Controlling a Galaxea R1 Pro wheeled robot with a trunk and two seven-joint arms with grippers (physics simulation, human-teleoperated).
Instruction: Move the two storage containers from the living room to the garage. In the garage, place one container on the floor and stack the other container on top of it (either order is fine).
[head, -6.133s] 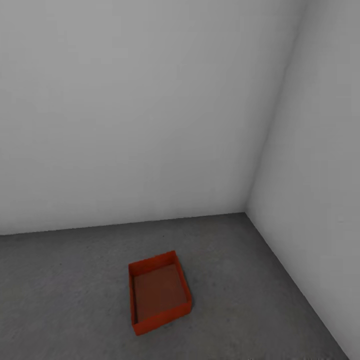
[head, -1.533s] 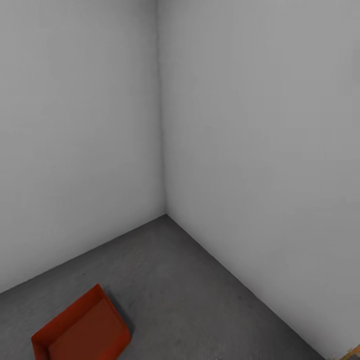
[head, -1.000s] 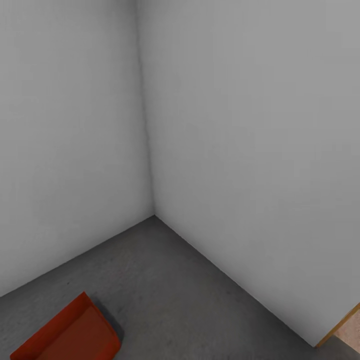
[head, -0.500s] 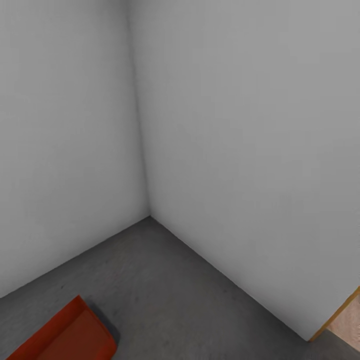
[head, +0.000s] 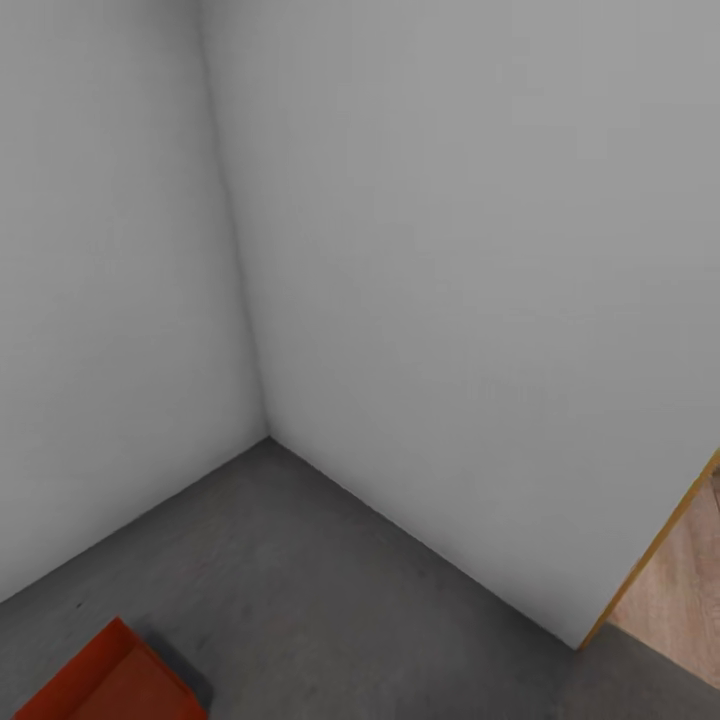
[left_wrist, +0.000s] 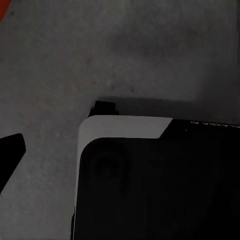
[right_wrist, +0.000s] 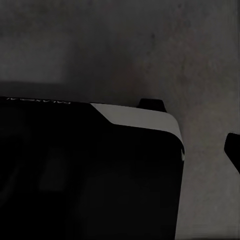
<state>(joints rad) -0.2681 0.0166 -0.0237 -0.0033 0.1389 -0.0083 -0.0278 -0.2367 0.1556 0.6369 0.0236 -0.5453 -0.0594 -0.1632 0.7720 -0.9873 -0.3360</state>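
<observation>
One orange-red storage container rests on the garage's dark grey concrete floor, cut off by the lower left corner of the head view; only its far corner and part of its inside show. A sliver of orange also shows at the corner of the left wrist view. Both wrist cameras look down at the floor past my own black-and-white base. One dark fingertip of the left gripper and one fingertip of the right gripper sit far out at the picture edges, with nothing held.
Two plain grey-white walls meet in a corner ahead. At the right, a wood-framed opening leads onto light wood-plank flooring. Open concrete lies between the container and the wall.
The camera has swung to the right: the container has slid toward the lower left edge of the picture and the wood-framed opening has come into view at the right.
</observation>
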